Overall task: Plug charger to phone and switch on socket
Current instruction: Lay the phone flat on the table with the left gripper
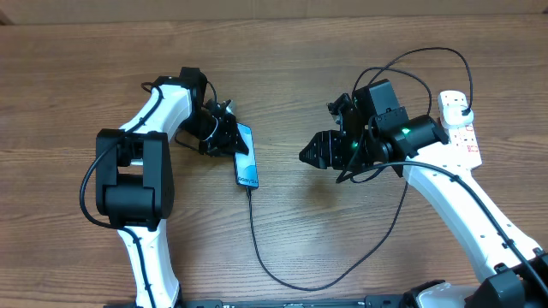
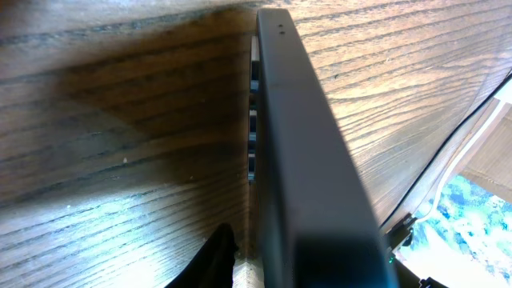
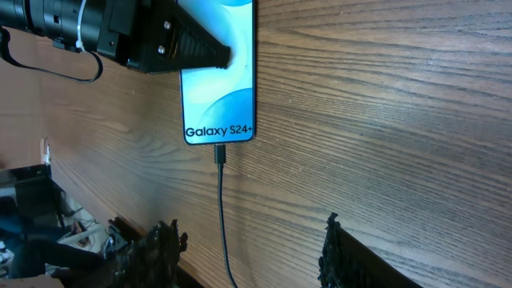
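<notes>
Overhead view: one phone point(image 1: 246, 154) held up off the wood table point(image 1: 86, 51) by the left gripper, left of centre, slightly tilted. Slim rectangle, light blue screen with paler swirls, black edges, dark "Galaxy S24+" text near the end facing the robot.

One charger point(image 1: 257, 248): long thin black cable, small plug tip point(image 3: 219, 154) seated in the phone's text end. From there down toward the near table edge, looping right, up past the right arm, arcing high and dropping to the socket point(image 1: 461, 128).

One socket: white elongated strip with red markings, far right, partly hidden by the right arm.

Two grippers. Left gripper point(image 1: 228, 139) at the phone's left long edge, one black finger point(image 3: 204, 54) lying on the screen. Jaws narrow; gripping the phone. Left wrist view filled by the phone's dark side edge, very close.

Right gripper point(image 1: 306, 156) to the right of the phone, apart from it, fingers point(image 3: 336, 248) about half open, nothing between them.
</notes>
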You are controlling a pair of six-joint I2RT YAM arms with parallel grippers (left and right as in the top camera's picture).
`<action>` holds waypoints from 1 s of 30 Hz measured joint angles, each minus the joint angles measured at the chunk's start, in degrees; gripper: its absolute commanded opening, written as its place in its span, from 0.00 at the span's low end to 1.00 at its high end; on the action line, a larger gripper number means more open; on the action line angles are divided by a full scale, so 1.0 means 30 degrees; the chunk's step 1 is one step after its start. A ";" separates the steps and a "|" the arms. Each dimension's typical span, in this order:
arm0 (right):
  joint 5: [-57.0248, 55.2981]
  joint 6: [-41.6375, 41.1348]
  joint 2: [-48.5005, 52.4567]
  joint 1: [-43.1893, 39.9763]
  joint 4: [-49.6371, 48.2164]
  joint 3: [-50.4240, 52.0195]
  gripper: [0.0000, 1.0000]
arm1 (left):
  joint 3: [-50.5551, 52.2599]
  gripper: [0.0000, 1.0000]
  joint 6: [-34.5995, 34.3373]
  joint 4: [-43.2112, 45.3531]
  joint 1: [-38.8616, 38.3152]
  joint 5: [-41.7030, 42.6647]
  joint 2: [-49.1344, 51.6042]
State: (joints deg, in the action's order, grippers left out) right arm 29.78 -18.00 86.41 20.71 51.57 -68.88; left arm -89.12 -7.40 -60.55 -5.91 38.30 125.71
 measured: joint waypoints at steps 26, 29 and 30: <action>-0.0007 0.0007 0.0000 0.0000 -0.0015 0.0000 0.59 | 0.0000 0.27 0.0000 0.0124 0.0000 0.0000 -0.0007; -0.0007 0.0007 0.0000 0.0000 0.0000 0.0000 0.59 | 0.0000 0.27 0.0000 0.0138 0.0000 0.0007 0.0000; 0.0000 0.0000 0.0000 0.0000 0.0000 0.0000 0.59 | 0.0000 0.27 -0.0007 0.0153 0.0000 -0.0007 -0.0007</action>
State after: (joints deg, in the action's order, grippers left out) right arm 29.78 -18.00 86.41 20.71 51.57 -68.88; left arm -89.12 -7.42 -60.10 -5.91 38.28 125.69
